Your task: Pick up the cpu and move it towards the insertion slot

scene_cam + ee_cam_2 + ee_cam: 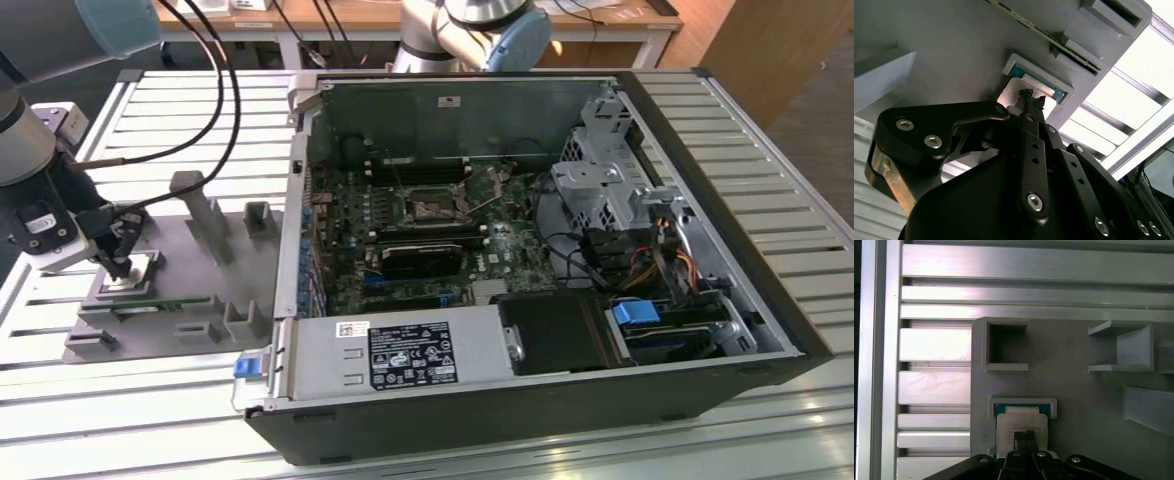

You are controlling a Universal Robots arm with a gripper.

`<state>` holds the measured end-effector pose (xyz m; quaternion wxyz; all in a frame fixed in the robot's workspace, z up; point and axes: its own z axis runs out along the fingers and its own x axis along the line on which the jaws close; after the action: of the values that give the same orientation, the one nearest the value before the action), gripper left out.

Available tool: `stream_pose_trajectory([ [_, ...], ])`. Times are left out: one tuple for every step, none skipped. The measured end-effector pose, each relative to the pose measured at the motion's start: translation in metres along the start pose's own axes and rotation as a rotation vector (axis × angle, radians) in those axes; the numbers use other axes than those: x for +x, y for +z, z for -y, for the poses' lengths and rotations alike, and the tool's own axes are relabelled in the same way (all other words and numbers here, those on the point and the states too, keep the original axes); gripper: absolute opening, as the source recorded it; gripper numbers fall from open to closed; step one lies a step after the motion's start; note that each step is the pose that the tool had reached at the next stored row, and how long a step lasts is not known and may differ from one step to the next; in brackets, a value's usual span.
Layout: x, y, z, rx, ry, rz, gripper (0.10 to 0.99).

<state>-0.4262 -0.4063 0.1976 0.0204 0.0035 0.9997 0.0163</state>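
- The cpu (1019, 421) lies flat, silver face up, in a pocket of the grey tray (200, 300) at the exterior view's left.
- It is square with no long axis, and its edges run parallel to the pocket's.
- The gripper (1026, 436) has its fingers (1021, 440) pressed together, with the tips at the cpu's top.
- The insertion slot (431, 208) sits well apart, inside the computer case (534, 400).

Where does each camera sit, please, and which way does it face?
Exterior view: off the arm, looking down on the computer case and grey tray; the gripper shows at the exterior view's left.
First wrist view: on the wrist, looking straight down on the tray; gripper links show.
Second wrist view: on the wrist, looking obliquely along the gripper.
All three share the cpu under the gripper.
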Motion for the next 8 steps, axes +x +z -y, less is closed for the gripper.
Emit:
stream_pose_trajectory([
  [0.0000,0.0000,0.0000,0.000,0.000,0.0000,0.102],
  [0.0000,0.0000,0.0000,0.000,0.000,0.0000,0.102],
  [0.0000,0.0001,0.0000,0.000,0.000,0.0000,0.102],
  [0.0000,0.0001,0.0000,0.000,0.000,0.0000,0.114],
  [0.0000,0.0001,0.0000,0.000,0.000,0.0000,0.165],
  [0.0000,0.0001,0.0000,0.000,0.000,0.0001,0.165],
  [0.0000,0.0001,0.0000,0.000,0.000,0.0000,0.231],
  [0.0000,0.0001,0.0000,0.000,0.000,0.0000,0.290],
])
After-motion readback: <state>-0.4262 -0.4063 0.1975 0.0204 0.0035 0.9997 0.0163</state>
